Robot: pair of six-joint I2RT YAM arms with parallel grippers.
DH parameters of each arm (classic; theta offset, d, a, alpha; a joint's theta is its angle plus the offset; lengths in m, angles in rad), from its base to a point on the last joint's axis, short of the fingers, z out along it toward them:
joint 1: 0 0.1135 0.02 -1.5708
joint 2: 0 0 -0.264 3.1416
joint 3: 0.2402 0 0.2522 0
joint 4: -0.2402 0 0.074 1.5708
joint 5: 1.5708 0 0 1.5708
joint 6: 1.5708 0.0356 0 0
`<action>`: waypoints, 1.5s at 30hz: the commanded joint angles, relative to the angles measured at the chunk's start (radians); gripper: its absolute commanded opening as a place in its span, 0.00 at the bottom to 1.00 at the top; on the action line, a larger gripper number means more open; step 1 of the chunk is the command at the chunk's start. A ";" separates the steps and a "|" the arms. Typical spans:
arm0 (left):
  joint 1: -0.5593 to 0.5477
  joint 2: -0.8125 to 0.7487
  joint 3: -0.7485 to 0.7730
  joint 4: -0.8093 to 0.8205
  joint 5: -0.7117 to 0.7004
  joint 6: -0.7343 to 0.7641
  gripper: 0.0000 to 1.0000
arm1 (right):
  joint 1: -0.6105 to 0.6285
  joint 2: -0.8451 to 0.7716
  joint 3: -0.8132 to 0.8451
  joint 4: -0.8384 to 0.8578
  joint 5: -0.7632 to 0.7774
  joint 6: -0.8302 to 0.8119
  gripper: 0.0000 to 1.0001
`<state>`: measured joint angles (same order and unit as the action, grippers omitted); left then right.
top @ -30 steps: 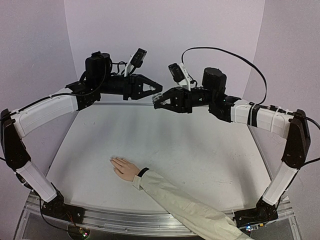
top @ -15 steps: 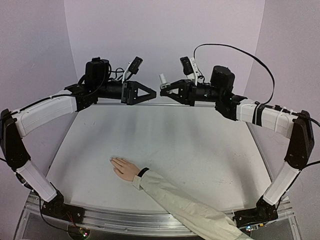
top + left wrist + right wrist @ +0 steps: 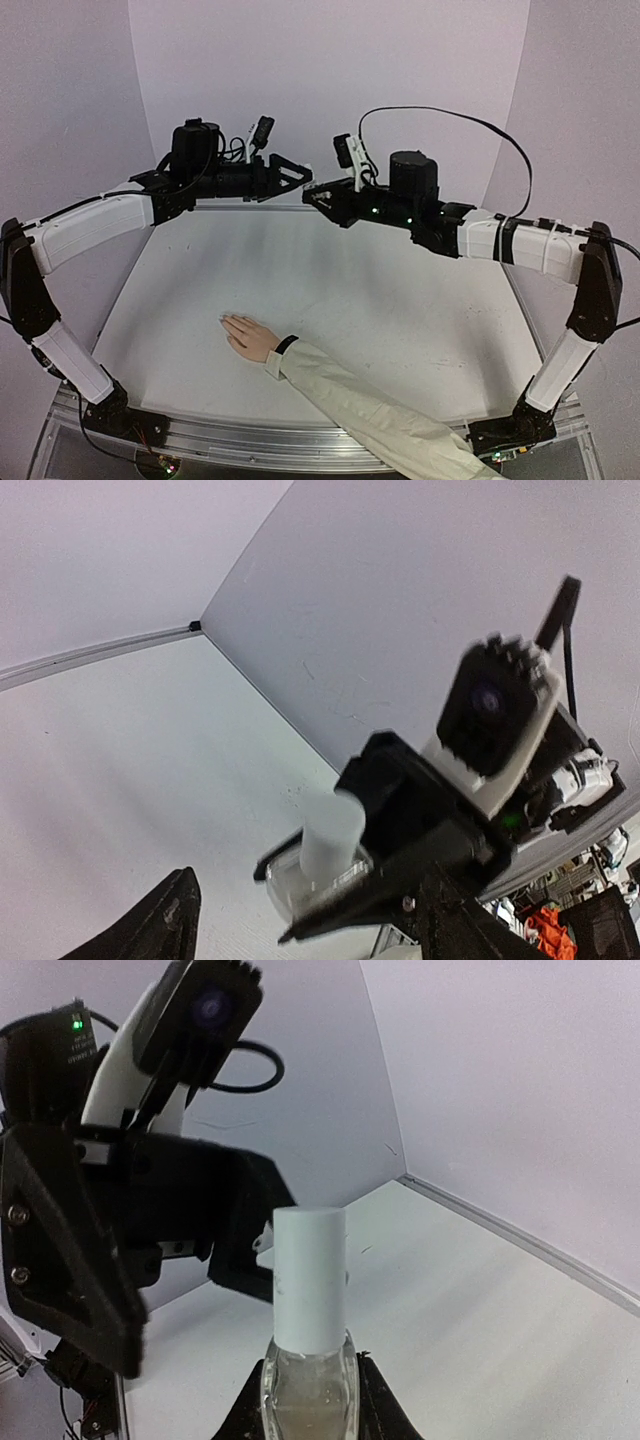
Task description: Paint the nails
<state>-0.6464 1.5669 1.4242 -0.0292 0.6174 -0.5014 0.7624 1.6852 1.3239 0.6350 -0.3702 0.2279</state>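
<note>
A light-skinned hand [image 3: 250, 338] in a cream sleeve lies flat on the table, its tiny nails [image 3: 225, 320] pointing left. High above the far edge, my right gripper [image 3: 318, 200] is shut on a small clear bottle [image 3: 308, 1390] with a white cap [image 3: 310, 1275]. The bottle stands upright between its fingers [image 3: 372, 1405]. My left gripper [image 3: 298, 176] faces it, open, with the cap [image 3: 332, 835] close in front of its spread fingers [image 3: 160, 920]. I cannot tell whether they touch the cap.
Lilac walls close off the back and both sides. The white table [image 3: 400, 300] stretches below both raised arms. The cream sleeve [image 3: 370, 410] crosses the front right. The left arm's wrist camera [image 3: 205, 1005] looms close to the bottle in the right wrist view.
My left gripper went from shut to open. The right gripper, bottle in grip, pulled up and to the right, then swung back left, close to the left gripper's tips.
</note>
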 commanded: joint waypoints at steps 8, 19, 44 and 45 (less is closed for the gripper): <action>0.007 -0.035 0.008 0.025 -0.076 -0.071 0.52 | 0.108 0.033 0.066 -0.004 0.203 -0.117 0.00; 0.007 -0.011 0.009 0.025 -0.039 -0.076 0.28 | 0.117 0.047 0.095 -0.004 0.213 -0.134 0.00; 0.002 -0.043 0.070 0.025 0.571 0.253 0.00 | -0.099 -0.002 0.105 0.468 -1.069 0.273 0.00; 0.002 -0.039 0.074 0.025 0.567 0.247 0.00 | -0.103 -0.004 0.098 0.467 -1.052 0.271 0.00</action>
<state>-0.6724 1.5600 1.4761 0.0471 1.0573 -0.2600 0.6926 1.7515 1.3838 0.8467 -1.2201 0.4862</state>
